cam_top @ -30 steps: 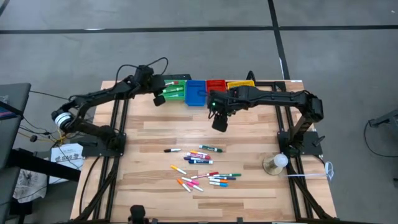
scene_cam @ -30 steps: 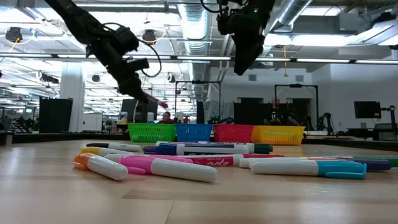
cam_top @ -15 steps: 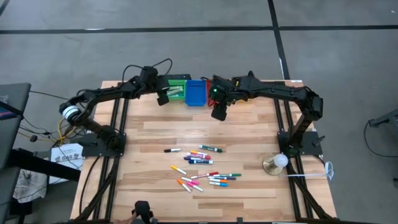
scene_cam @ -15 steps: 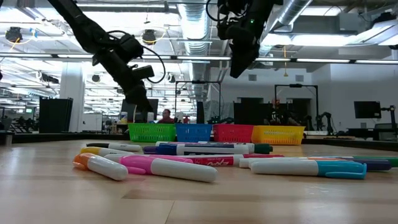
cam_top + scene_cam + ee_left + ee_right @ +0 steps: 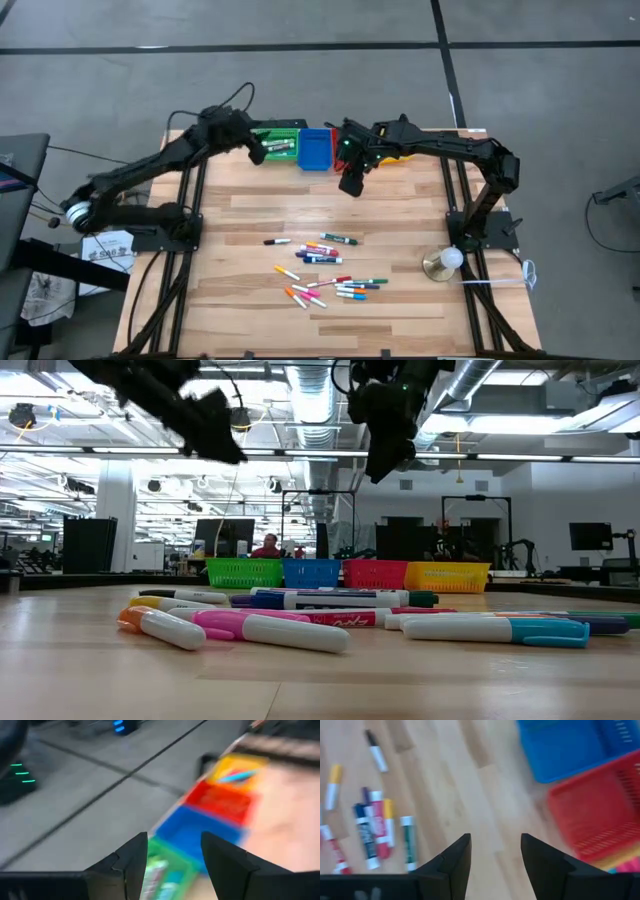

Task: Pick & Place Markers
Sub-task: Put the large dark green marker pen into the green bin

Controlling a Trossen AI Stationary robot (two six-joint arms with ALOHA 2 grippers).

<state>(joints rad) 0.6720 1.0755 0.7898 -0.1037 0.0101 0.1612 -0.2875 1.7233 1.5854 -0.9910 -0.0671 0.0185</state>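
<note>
Flanking the blue bin [image 5: 316,149], green bin [image 5: 277,140] and red bin [image 5: 595,815].

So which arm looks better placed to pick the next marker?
Probably the right: its open, empty gripper hangs nearer the markers; the left gripper, also open, is over the green bin.

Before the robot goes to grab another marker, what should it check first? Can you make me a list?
1. Left gripper empty: ok, open with nothing between its fingers, near the green bin.
2. Right gripper empty: ok, open, nothing held, by the red bin.
3. Markers left to pick: ok, a pile of markers lies mid-table.
4. Bins in a row at the far edge: ok, green, blue bin, red, yellow bin.
5. Which marker is easiest to grab: cannot tell, several lie touching.
</note>
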